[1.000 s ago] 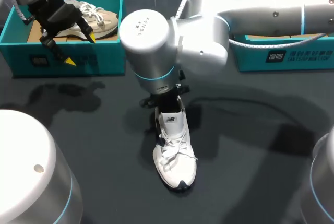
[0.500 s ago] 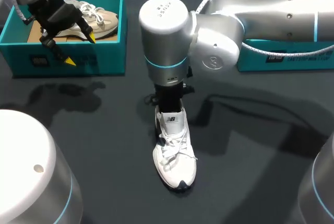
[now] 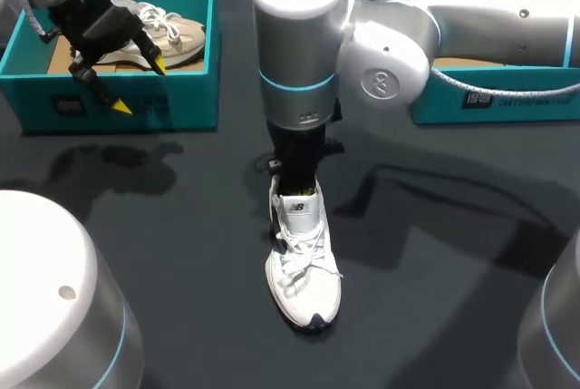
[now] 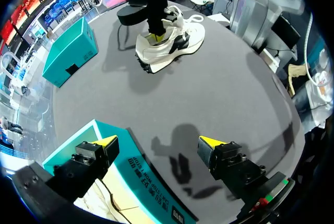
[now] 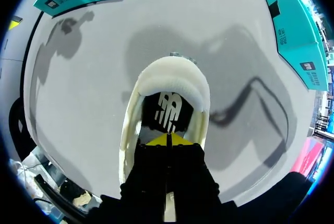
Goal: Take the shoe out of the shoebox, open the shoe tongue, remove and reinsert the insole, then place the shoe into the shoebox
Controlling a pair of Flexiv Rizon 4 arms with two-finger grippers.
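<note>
Find the white shoe (image 3: pixel 304 267) lying mid-surface, heel far, toe near; right jaws pinched together, dipped straight down into its heel opening, insole grip not visible; left jaws wide, well apart, over the left box (image 3: pixel 181 103); right clearly nearer.

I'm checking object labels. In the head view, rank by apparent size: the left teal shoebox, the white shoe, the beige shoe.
1. Left teal shoebox
2. White shoe
3. Beige shoe; the left tool partly covers it, so ranks two and three are unsure.
</note>
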